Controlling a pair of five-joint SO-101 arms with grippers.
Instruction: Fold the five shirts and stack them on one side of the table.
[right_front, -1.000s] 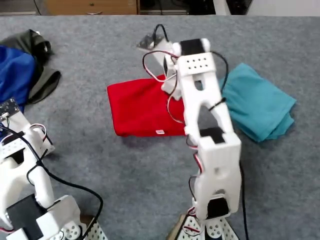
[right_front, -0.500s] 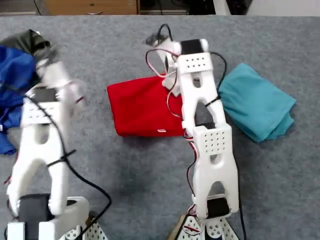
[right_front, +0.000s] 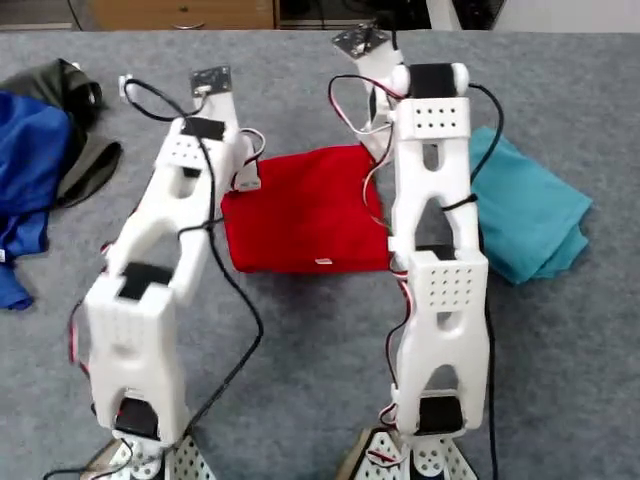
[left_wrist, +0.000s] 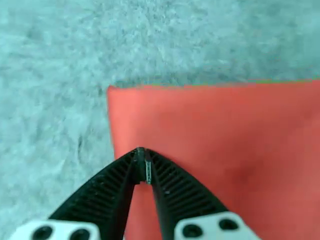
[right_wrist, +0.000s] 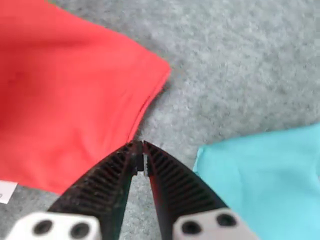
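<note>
Red shirt (right_front: 300, 215) is folded flat, mid-surface (right_front: 300, 370), between the two arms. Left arm (right_front: 160, 240) is stretched out along the shirt's left edge, right arm (right_front: 435, 200) along its right edge. Left pincer (left_wrist: 142, 159): jaws closed tip to tip, tips sitting over the red fabric just inside its edge near a corner. Can't tell whether any cloth is actually pinched. Right pincer (right_wrist: 138, 151): jaws also closed to a point, tips right at the red shirt's hem, over the strip of grey surface that separates red from the teal shirt (right_wrist: 260, 175). Again can't tell if it has cloth. In the high view the teal shirt is folded, lying just right of the right arm, close to the red one but apart from it. Blue shirt (right_front: 25, 165) is crumpled at the far-left edge of the surface, with a dark shirt (right_front: 90, 160) bunched against it, touching; both are well apart from the red shirt and unfolded.
</note>
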